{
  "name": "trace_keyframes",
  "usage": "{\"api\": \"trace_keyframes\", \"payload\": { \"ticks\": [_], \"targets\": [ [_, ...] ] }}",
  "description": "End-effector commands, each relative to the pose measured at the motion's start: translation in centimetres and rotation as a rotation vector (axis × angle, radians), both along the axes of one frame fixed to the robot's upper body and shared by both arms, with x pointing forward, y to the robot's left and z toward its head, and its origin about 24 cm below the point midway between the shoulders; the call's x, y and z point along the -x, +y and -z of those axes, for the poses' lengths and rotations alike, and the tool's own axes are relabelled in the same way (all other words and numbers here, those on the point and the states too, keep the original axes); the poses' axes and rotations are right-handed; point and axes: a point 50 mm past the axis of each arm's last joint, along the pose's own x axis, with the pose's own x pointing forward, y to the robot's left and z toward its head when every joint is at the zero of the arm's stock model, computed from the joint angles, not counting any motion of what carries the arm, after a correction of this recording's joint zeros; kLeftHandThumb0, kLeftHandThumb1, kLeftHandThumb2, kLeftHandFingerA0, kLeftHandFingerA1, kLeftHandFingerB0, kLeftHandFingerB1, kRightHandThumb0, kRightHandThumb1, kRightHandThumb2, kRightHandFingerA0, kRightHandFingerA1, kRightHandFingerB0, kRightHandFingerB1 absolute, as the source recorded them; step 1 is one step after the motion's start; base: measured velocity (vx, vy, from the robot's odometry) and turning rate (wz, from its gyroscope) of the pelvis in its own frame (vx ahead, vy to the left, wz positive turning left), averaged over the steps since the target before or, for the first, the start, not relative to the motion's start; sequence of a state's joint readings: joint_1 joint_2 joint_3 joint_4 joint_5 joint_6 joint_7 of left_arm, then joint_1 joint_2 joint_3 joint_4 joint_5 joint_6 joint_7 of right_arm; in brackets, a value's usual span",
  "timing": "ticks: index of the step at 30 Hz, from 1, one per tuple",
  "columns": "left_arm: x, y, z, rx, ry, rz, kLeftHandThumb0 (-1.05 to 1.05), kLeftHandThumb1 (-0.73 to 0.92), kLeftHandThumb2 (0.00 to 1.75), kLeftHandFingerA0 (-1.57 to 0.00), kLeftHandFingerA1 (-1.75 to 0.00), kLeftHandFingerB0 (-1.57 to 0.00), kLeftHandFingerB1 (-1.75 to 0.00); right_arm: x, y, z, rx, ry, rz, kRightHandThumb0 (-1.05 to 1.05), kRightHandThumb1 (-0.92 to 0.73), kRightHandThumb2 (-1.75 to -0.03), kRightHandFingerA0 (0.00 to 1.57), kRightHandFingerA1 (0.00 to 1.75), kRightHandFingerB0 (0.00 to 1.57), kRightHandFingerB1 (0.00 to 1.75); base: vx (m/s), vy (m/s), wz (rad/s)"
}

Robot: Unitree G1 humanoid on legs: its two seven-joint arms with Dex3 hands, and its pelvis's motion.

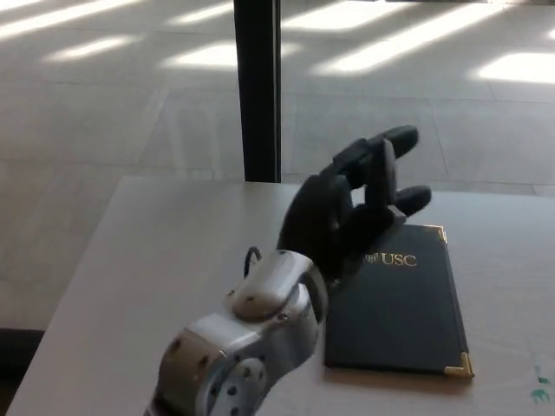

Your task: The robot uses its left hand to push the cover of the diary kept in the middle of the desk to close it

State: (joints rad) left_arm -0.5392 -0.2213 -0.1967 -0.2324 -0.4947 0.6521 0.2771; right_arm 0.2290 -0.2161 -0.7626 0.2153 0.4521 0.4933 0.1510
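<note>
Black and thick-fingered, the left hand (pixel 355 204) was raised in the head view with its fingers (pixel 381 165) spread apart and holding nothing — open, lifted above the desk (pixel 165 260) rather than resting on it. Its silver forearm (pixel 251 347) ran down from the wrist to the lower edge of the picture. Just beside and below the hand, toward the robot's right, lay the diary (pixel 399 303), shut and flat on the desk, its dark cover facing up with gold lettering reading "USC" (pixel 392 258) close under the palm. The hand overlapped the diary's upper left part in the picture, so that corner was hidden; palm and cover did not touch. Gold corner pieces showed at the far right corner (pixel 438 230) beside the lowest fingertip and at the near right corner (pixel 462 366), well below the hand. Behind the fingers, past the desk's far edge, a dark upright post (pixel 257 87) stood on a pale tiled floor (pixel 87 104) streaked with sunlight. The right hand did not show.
</note>
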Motion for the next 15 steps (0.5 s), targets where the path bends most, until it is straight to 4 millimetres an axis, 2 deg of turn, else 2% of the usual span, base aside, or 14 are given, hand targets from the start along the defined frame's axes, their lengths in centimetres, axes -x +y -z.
{"api": "trace_keyframes", "payload": {
  "ticks": [1, 3, 4, 6, 9, 10, 11, 13, 14, 15],
  "targets": [
    [-1.3, 12.1, -1.3, 0.134, -0.114, -0.42, -0.92, 0.92, 0.93, -0.29, -0.44, -0.26, -0.44, 0.2, -0.7, -0.4, 0.014, -0.016, 0.02, -0.71, -0.92, -0.69, 0.38, 0.67, 0.41, 0.48, 0.0, 0.0, 0.0],
    [-0.9, 14.5, -0.2, 0.169, -0.083, -0.497, -0.94, 0.92, 0.88, -0.29, -0.43, -0.25, -0.43, 0.0, -0.7, -0.5, 0.022, -0.022, 0.015, -0.72, -0.92, -0.7, 0.4, 0.69, 0.41, 0.48, 0.0, 0.0, 0.0],
    [-0.3, 17.0, 1.2, 0.163, -0.05, -0.594, -1.05, 0.92, 0.84, -0.36, -0.45, -0.28, -0.45, -0.1, -0.7, -0.7, 0.022, -0.025, 0.012, -0.72, -0.92, -0.69, 0.43, 0.72, 0.43, 0.49, 0.0, 0.0, 0.0],
    [0.2, 18.6, 2.0, 0.208, -0.015, -0.651, -1.05, 0.92, 0.8, -0.37, -0.45, -0.31, -0.44, -0.1, -0.6, -0.8, 0.022, -0.025, 0.013, -0.72, -0.92, -0.69, 0.42, 0.7, 0.42, 0.49, 0.0, 0.0, 0.0],
    [1.9, 22.3, 4.0, 0.182, 0.02, -0.823, -1.05, 0.92, 0.77, -0.39, -0.52, -0.33, -0.49, 0.1, -0.7, -0.8, 0.031, -0.017, 0.014, -0.72, -0.92, -0.7, 0.4, 0.68, 0.42, 0.49, 0.0, 0.0, 0.0],
    [3.0, 24.8, 5.6, 0.138, 0.048, -0.946, -1.05, 0.92, 0.82, -0.39, -0.52, -0.32, -0.5, 0.2, -0.6, -0.8, 0.028, -0.017, 0.009, -0.71, -0.92, -0.7, 0.39, 0.71, 0.42, 0.51, 0.0, 0.0, 0.0],
    [4.3, 26.6, 7.1, 0.145, 0.092, -1.045, -1.05, 0.92, 0.79, -0.41, -0.54, -0.38, -0.51, 0.2, -0.6, -0.8, 0.03, -0.013, 0.009, -0.71, -0.92, -0.7, 0.4, 0.71, 0.43, 0.51, 0.0, 0.0, 0.0],
    [5.8, 28.3, 8.6, 0.14, 0.149, -1.121, -1.05, 0.92, 0.8, -0.4, -0.47, -0.35, -0.46, 0.1, -0.6, -0.7, 0.026, -0.012, 0.016, -0.71, -0.92, -0.71, 0.4, 0.7, 0.41, 0.49, 0.0, 0.0, 0.0],
    [5.8, 28.4, 8.5, 0.139, 0.147, -1.122, -1.05, 0.92, 0.8, -0.4, -0.47, -0.35, -0.46, 0.1, -0.5, -0.6, 0.023, -0.012, 0.015, -0.71, -0.92, -0.71, 0.4, 0.7, 0.41, 0.49, 0.0, 0.0, 0.0],
    [7.6, 29.7, 10.0, 0.107, 0.2, -1.175, -1.03, 0.92, 0.85, -0.37, -0.45, -0.3, -0.45, 0.3, -0.5, -0.5, 0.01, -0.023, 0.016, -0.71, -0.92, -0.7, 0.39, 0.72, 0.41, 0.51, 0.0, 0.0, 0.0]
  ]
}}
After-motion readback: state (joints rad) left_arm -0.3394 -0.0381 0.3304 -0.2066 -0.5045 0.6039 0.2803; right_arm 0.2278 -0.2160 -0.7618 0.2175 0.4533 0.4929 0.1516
